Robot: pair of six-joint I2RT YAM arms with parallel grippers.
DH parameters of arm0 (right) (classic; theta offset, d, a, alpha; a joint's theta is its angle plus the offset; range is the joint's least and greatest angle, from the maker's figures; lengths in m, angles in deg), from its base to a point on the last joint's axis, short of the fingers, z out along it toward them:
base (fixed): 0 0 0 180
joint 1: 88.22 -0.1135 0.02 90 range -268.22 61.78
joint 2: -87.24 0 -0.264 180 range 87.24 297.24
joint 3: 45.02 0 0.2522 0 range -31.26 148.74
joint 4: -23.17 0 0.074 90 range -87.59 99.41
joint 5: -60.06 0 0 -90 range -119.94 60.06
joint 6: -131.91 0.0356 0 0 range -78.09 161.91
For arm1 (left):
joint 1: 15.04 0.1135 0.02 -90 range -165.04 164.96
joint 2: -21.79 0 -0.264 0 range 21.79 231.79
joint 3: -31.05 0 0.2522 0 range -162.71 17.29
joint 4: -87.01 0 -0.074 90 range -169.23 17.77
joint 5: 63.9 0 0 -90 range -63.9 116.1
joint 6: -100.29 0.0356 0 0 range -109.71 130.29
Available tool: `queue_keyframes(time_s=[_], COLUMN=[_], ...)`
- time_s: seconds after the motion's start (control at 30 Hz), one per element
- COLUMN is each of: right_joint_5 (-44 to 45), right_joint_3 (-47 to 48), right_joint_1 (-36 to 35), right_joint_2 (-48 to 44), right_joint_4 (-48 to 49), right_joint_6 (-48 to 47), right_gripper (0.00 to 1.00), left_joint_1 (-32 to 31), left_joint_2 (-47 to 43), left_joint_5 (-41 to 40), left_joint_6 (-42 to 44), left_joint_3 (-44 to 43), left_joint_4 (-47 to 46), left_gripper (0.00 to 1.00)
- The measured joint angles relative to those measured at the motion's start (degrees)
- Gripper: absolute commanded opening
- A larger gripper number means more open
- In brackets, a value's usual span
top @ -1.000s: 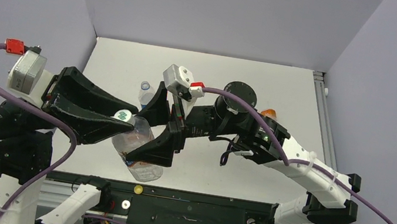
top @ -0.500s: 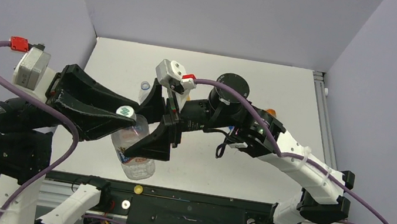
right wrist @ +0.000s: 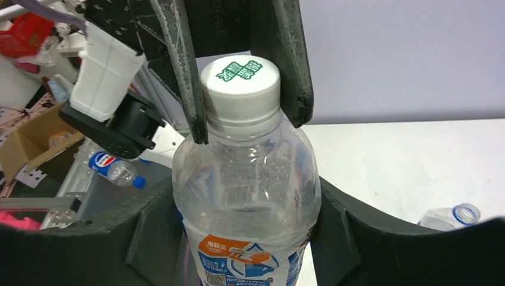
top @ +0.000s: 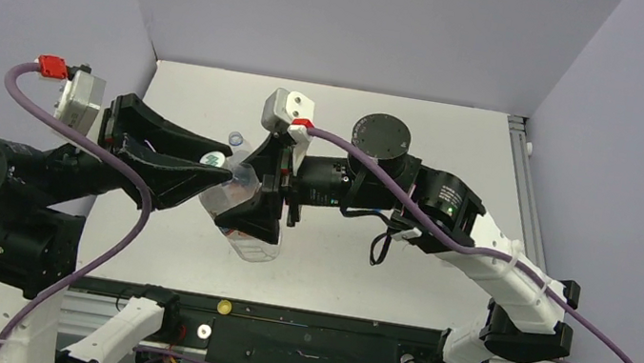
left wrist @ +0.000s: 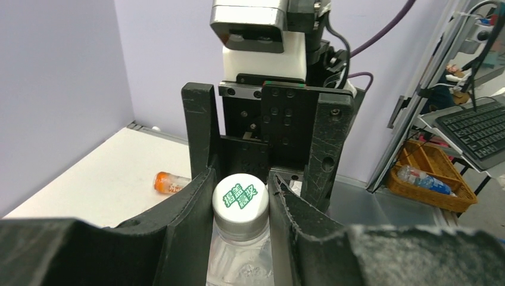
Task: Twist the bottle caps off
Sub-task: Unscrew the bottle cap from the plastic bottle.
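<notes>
While the left claw (left wrist: 240,192) is clamped shut on the white cap (left wrist: 239,200) and the right claw (right wrist: 247,250) grips only the thin, yielding body of the water bottle (right wrist: 247,179), held up over mid-tabletop (top: 478,142), the body is liable to buckle or turn with the cap instead of releasing the thread. A freed cap can drop toward the tabletop edge at 6 o'clock. An uncapped bottle (top: 237,142) sits close by at 12 o'clock, and 3 o'clock is taken up by the right arm.
</notes>
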Motion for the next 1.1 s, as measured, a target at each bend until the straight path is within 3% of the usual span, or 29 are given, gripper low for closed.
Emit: queue_keyframes(time_s=[0.23,0.63,0.73,0.93,0.97,1.0,1.03,1.07,1.1], right_joint_5=[12.7,56.5,67.1,82.2,83.8,84.9,85.5,85.7,85.8], right_joint_3=[0.5,7.5,12.4,13.0,13.0,13.0,12.9,12.7,12.4], right_joint_1=[-2.7,-16.7,-19.3,-22.9,-23.2,-23.5,-23.6,-23.7,-23.8], right_joint_2=[0.5,9.7,14.9,20.1,20.5,21.0,21.1,21.0,20.9], right_joint_4=[-2.4,3.1,5.4,16.5,18.2,19.5,20.1,20.5,20.7], right_joint_6=[-2.3,-9.1,-13.1,-24.4,-26.1,-27.4,-28.1,-28.5,-28.6], right_gripper=[0.00,0.00,0.00,0.00,0.00,0.00,0.00,0.00,0.00], left_joint_1=[0.1,0.0,-0.1,-0.5,-0.5,-0.5,-0.6,-0.6,-0.6], left_joint_2=[0.1,-4.2,-5.3,-6.0,-6.0,-6.1,-6.1,-6.1,-6.1], left_joint_5=[-5.6,-24.3,-29.2,-36.6,-37.4,-37.9,-38.3,-38.3,-38.7], left_joint_6=[6.8,13.7,15.4,16.6,16.6,16.6,16.4,16.2,16.3], left_joint_3=[0.0,1.4,2.1,2.6,2.6,2.6,2.7,2.7,2.7], left_joint_4=[6.9,11.4,11.4,13.2,13.4,13.5,13.7,13.7,13.5], left_gripper=[0.00,0.00,0.00,0.00,0.03,0.14,0.47,0.67,0.94])
